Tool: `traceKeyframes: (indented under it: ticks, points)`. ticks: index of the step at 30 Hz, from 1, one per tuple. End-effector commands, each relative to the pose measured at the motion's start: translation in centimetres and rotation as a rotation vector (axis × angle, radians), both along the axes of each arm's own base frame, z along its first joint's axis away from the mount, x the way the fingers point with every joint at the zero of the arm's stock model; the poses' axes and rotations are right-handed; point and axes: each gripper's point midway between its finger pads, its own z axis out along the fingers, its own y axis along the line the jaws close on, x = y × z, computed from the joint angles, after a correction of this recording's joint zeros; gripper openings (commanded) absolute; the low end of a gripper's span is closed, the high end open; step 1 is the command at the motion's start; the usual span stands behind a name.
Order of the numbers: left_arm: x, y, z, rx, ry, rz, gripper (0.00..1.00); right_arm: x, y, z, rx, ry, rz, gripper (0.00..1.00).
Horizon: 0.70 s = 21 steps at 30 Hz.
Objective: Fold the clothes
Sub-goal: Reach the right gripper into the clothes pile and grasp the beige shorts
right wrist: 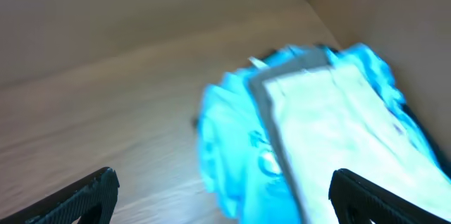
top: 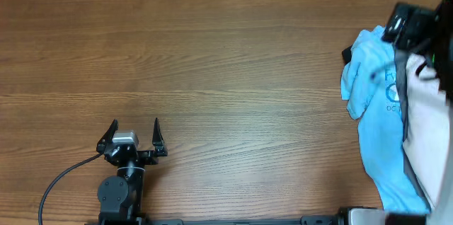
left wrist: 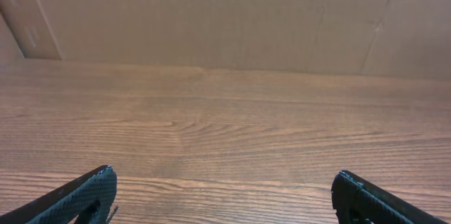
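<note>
- A wooden worktop (top: 212,62) carries one heap of clothing, pushed against its right edge and reaching down to the near right corner.
- The light beige khaki cotton shorts (top: 425,122) lie on top of that heap, at its outermost side. Under them shows a strip of plain grey garment (top: 401,87), and under that a light blue printed T-shirt (top: 375,140) that spreads furthest inward.
- The black right arm (top: 414,25) hangs over the far end of the heap. In its wrist view the picture is blurred, but the jaws stand wide apart with nothing between them, and the shorts (right wrist: 331,118) lie ahead of them.
- The black left arm (top: 117,189) sits by the near edge, left of middle, well apart from the clothes. Its jaws are also spread wide and empty over bare wood.
- By my reckoning folding has not begun; the step in hand is fetching the shorts.
- The next move calls for pinching the beige cloth alone, without catching the grey layer, then dragging it to the middle to spread it flat.
</note>
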Motion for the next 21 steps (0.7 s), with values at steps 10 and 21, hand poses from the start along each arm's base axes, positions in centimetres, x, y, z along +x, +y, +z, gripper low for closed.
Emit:
traceKeyframes:
  ticks: [10,21]
  points:
    - [0.0,-0.3,0.1,0.018,-0.010,-0.015,1.00,4.9,-9.3,-9.8,0.035,0.261,-0.205,1.00]
    - [0.0,-0.3,0.1,0.018,-0.010,-0.015,1.00,8.5,-13.6,-16.7,-0.037,0.315,-0.178,0.79]
